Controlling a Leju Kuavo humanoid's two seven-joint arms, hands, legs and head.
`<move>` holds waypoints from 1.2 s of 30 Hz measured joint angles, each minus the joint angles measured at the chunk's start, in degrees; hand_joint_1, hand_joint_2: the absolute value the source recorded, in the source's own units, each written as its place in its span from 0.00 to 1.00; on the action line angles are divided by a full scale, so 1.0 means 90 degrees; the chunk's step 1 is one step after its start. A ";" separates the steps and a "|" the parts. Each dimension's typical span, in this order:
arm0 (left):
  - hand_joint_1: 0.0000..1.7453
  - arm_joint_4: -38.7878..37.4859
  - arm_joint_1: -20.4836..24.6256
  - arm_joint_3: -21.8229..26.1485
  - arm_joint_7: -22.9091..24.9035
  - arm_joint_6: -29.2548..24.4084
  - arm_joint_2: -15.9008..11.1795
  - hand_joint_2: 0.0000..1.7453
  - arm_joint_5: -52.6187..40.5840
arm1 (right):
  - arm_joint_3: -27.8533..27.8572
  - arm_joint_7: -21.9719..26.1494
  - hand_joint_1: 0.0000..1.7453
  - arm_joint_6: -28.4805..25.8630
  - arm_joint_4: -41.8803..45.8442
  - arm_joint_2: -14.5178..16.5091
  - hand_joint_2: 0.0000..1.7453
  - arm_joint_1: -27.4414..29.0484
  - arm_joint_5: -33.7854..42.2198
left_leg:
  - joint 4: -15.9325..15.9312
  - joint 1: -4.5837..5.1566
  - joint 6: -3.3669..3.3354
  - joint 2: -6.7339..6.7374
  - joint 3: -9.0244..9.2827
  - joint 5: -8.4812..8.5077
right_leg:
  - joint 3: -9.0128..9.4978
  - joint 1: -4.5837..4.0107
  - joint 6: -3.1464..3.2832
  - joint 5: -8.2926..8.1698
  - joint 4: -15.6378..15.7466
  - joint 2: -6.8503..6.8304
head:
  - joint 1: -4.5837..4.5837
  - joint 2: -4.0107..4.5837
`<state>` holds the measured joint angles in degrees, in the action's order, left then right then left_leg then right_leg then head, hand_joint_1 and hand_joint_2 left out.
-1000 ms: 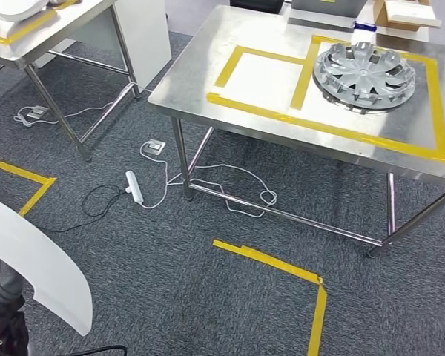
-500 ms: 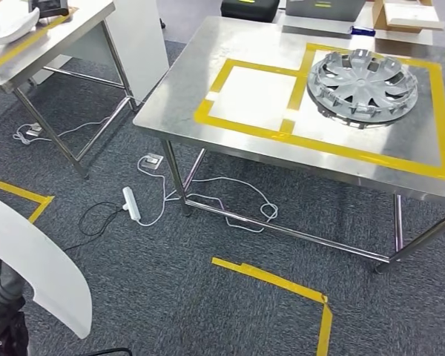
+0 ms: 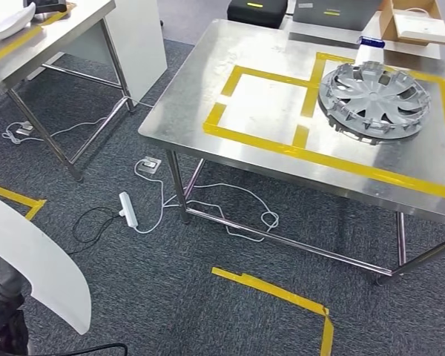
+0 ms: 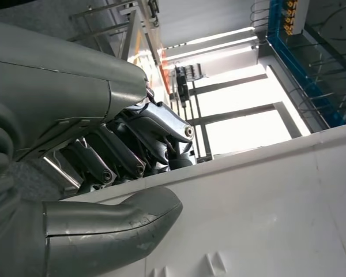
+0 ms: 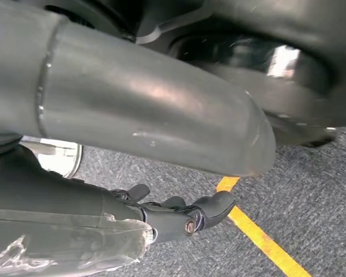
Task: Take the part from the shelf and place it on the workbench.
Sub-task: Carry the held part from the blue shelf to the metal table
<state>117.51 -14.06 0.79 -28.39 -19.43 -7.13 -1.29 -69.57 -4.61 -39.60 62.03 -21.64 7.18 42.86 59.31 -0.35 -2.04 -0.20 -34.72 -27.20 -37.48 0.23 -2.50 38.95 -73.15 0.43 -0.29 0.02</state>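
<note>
The white part (image 3: 38, 263) sits low at the robot's left side in the head view, and the left wrist view shows the left hand (image 4: 132, 173) gripping it: the thumb lies along the white panel's face and the dark fingers (image 4: 119, 156) curl behind its edge. The right hand (image 5: 180, 216) hangs over the carpet beside a strip of yellow floor tape (image 5: 260, 239). Its fingers are stretched out with nothing in them, though whether they are apart cannot be told.

The steel workbench (image 3: 181, 111) stands ahead and to the right. Yellow tape marks two bays on it. The larger one holds a grey wheel cover (image 3: 374, 100), and the smaller bay (image 3: 265, 100) beside it is bare.

Judgement: the carry is under way and placement has not begun. To do it well, close squarely on the bench edge, step over the cable (image 3: 231, 200) and power strip (image 3: 127, 210) on the floor, keep the panel level, and lower it inside the smaller bay, apart from the wheel cover.
</note>
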 joint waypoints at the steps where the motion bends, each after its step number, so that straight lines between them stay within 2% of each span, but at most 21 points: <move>1: 0.94 -0.0001 0.0000 -0.0001 0.0000 -0.0001 0.0000 1.00 -0.0001 | -0.0003 0.0000 0.00 0.0000 -0.0001 0.0000 0.00 0.0005 0.0012 | 0.0000 0.0002 0.0002 0.0001 0.0041 -0.0034 | -0.0056 -0.0001 -0.0001 -0.0181 0.0067 -0.0004 | -0.0001 0.0000; 3: 0.94 -0.0003 0.0000 -0.0001 0.0000 -0.0004 0.0001 1.00 -0.0002 | -0.0009 0.0002 0.00 0.0000 -0.0002 0.0000 0.00 0.0004 0.0038 | -0.0001 0.0004 0.0022 0.0013 0.0156 -0.0118 | 0.0163 -0.0011 0.0032 -0.0758 0.0788 -0.0068 | 0.0001 0.0000; 5: 0.94 -0.0004 0.0002 -0.0001 0.0000 -0.0008 0.0002 1.00 -0.0004 | -0.0012 0.0007 0.00 0.0000 -0.0004 0.0000 0.00 -0.0011 0.0063 | 0.0003 0.0024 0.0070 0.0035 0.0241 -0.0187 | 0.0423 -0.0051 0.0086 -0.1086 0.1438 -0.0165 | 0.0001 0.0000; 7: 0.94 -0.0005 0.0003 -0.0002 0.0000 -0.0013 0.0002 1.00 -0.0005 | -0.0012 0.0011 0.00 0.0000 -0.0005 0.0000 0.00 -0.0020 0.0087 | -0.0003 0.0032 0.0132 0.0071 0.0260 -0.0206 | 0.0490 -0.0088 0.0139 -0.1092 0.1568 -0.0171 | 0.0006 0.0000; 10: 0.94 -0.0005 0.0010 -0.0005 -0.0001 -0.0020 -0.0009 1.00 -0.0010 | -0.0024 0.0030 0.00 0.0000 -0.0005 0.0000 0.00 -0.0010 0.0117 | 0.0051 0.0028 0.0235 0.0104 0.0269 -0.0296 | 0.0553 -0.0043 0.0243 -0.1142 0.1660 -0.0096 | 0.0024 0.0000; 12: 0.94 -0.0008 0.0018 -0.0005 -0.0003 -0.0030 -0.0021 1.00 -0.0015 | -0.0044 0.0052 0.00 0.0000 -0.0005 0.0000 0.00 -0.0020 0.0148 | 0.0503 0.0009 0.0302 0.0088 0.0082 -0.0585 | 0.0606 -0.0003 0.0294 -0.1167 0.1720 -0.0056 | 0.0050 0.0000; 14: 0.94 -0.0021 0.0023 -0.0007 -0.0003 -0.0039 -0.0029 1.00 -0.0017 | -0.0059 0.0076 0.00 0.0000 -0.0009 0.0000 0.00 -0.0033 0.0196 | 0.1218 -0.0027 0.0356 0.0084 -0.0274 -0.0893 | 0.0618 0.0006 0.0312 -0.1163 0.1726 -0.0005 | 0.0059 0.0000; 15: 0.94 -0.0031 0.0022 -0.0009 -0.0002 -0.0041 -0.0030 1.00 -0.0018 | -0.0064 0.0090 0.00 0.0000 -0.0013 0.0000 0.00 -0.0036 0.0219 | 0.1441 -0.0046 0.0376 0.0084 -0.0398 -0.0930 | 0.0622 0.0007 0.0315 -0.1159 0.1725 0.0027 | 0.0060 0.0000; 16: 0.94 -0.0039 0.0022 -0.0010 -0.0002 -0.0042 -0.0033 1.00 -0.0019 | -0.0071 0.0101 0.00 0.0000 -0.0017 0.0000 0.00 -0.0037 0.0240 | 0.1481 -0.0061 0.0388 0.0083 -0.0437 -0.0859 | 0.0626 0.0009 0.0315 -0.1155 0.1724 0.0064 | 0.0057 0.0000; 17: 0.94 -0.0044 0.0023 -0.0010 -0.0002 -0.0043 -0.0036 1.00 -0.0021 | -0.0079 0.0109 0.00 0.0000 -0.0020 0.0000 0.00 -0.0037 0.0252 | 0.1308 -0.0072 0.0393 0.0078 -0.0369 -0.0685 | 0.0636 0.0014 0.0310 -0.1151 0.1723 0.0104 | 0.0059 0.0000; 19: 0.94 -0.0047 0.0024 -0.0010 -0.0002 -0.0045 -0.0043 1.00 -0.0024 | -0.0092 0.0117 0.00 0.0000 -0.0022 0.0001 0.00 -0.0039 0.0262 | 0.0598 -0.0091 0.0385 -0.0029 -0.0037 -0.0271 | 0.0660 0.0016 0.0274 -0.1135 0.1716 0.0186 | 0.0061 0.0000; 20: 0.94 -0.0048 0.0028 -0.0010 -0.0002 -0.0046 -0.0046 1.00 -0.0025 | -0.0097 0.0120 0.00 0.0000 -0.0023 0.0001 0.00 -0.0044 0.0262 | 0.0263 -0.0098 0.0369 -0.0099 0.0119 -0.0159 | 0.0657 0.0013 0.0240 -0.1124 0.1701 0.0227 | 0.0060 0.0000; 22: 0.94 -0.0052 0.0035 -0.0010 0.0000 -0.0050 -0.0049 1.00 -0.0029 | -0.0102 0.0126 0.00 0.0000 -0.0025 0.0000 0.00 -0.0053 0.0266 | -0.0033 -0.0088 0.0319 -0.0196 0.0249 -0.0143 | 0.0627 0.0015 0.0154 -0.1126 0.1692 0.0287 | 0.0055 0.0000; 25: 0.94 -0.0054 0.0043 -0.0009 -0.0001 -0.0064 -0.0049 1.00 -0.0058 | -0.0117 0.0142 0.00 0.0000 -0.0028 0.0000 0.00 -0.0048 0.0260 | -0.0105 -0.0081 0.0189 -0.0138 0.0265 -0.0116 | 0.0564 0.0047 0.0037 -0.1087 0.1656 0.0257 | 0.0040 0.0000; 27: 0.94 -0.0054 0.0039 -0.0008 -0.0005 -0.0073 -0.0047 1.00 -0.0073 | -0.0131 0.0149 0.00 0.0000 -0.0031 0.0002 0.00 -0.0064 0.0234 | -0.0142 -0.0086 0.0107 -0.0086 0.0277 -0.0098 | 0.0320 0.0053 -0.0009 -0.0818 0.1187 0.0121 | 0.0001 0.0000; 29: 0.94 -0.0055 0.0031 -0.0008 -0.0007 -0.0081 -0.0047 1.00 -0.0083 | -0.0139 0.0140 0.00 0.0000 -0.0039 0.0004 0.00 -0.0081 0.0200 | -0.0141 -0.0061 0.0066 -0.0046 0.0275 -0.0107 | -0.0090 0.0054 -0.0034 -0.0463 0.0364 0.0036 | -0.0025 0.0000; 30: 0.94 -0.0057 0.0029 -0.0008 -0.0007 -0.0083 -0.0046 1.00 -0.0091 | -0.0140 0.0131 0.00 0.0000 -0.0044 0.0004 0.00 -0.0083 0.0184 | -0.0140 -0.0049 0.0057 -0.0028 0.0277 -0.0113 | -0.0245 0.0053 -0.0038 -0.0386 0.0068 0.0026 | -0.0026 0.0000; 31: 0.94 -0.0059 0.0029 -0.0009 -0.0007 -0.0083 -0.0046 1.00 -0.0100 | -0.0141 0.0124 0.00 0.0000 -0.0048 0.0004 0.00 -0.0080 0.0170 | -0.0139 -0.0038 0.0053 -0.0017 0.0283 -0.0119 | -0.0296 0.0051 -0.0034 -0.0428 -0.0014 0.0023 | -0.0027 0.0000; 32: 0.94 -0.0060 0.0029 -0.0009 -0.0007 -0.0083 -0.0044 1.00 -0.0109 | -0.0143 0.0118 0.00 0.0000 -0.0052 0.0004 0.00 -0.0078 0.0159 | -0.0139 -0.0029 0.0052 -0.0010 0.0293 -0.0126 | -0.0235 0.0049 -0.0019 -0.0575 0.0128 0.0022 | -0.0027 0.0000; 34: 0.94 -0.0061 0.0030 -0.0009 -0.0007 -0.0083 -0.0044 1.00 -0.0120 | -0.0146 0.0117 0.00 0.0000 -0.0054 0.0004 0.00 -0.0078 0.0146 | -0.0139 -0.0019 0.0066 -0.0006 0.0324 -0.0146 | 0.0155 0.0035 0.0039 -0.0976 0.0915 0.0011 | -0.0027 0.0000; 36: 0.94 -0.0061 0.0031 -0.0008 -0.0007 -0.0083 -0.0043 1.00 -0.0120 | -0.0144 0.0117 0.00 0.0000 -0.0056 0.0002 0.00 -0.0090 0.0136 | -0.0129 0.0000 0.0117 -0.0003 0.0337 -0.0173 | 0.0492 0.0005 0.0097 -0.1139 0.1563 -0.0005 | -0.0023 0.0000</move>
<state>116.96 -13.78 0.72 -28.46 -20.17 -7.51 -2.37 -70.86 -3.56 -39.60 61.52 -21.62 6.37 44.09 58.14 -0.35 -0.98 -0.23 -31.69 -28.75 -33.05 0.27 -1.62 28.70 -59.09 0.39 -0.50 0.02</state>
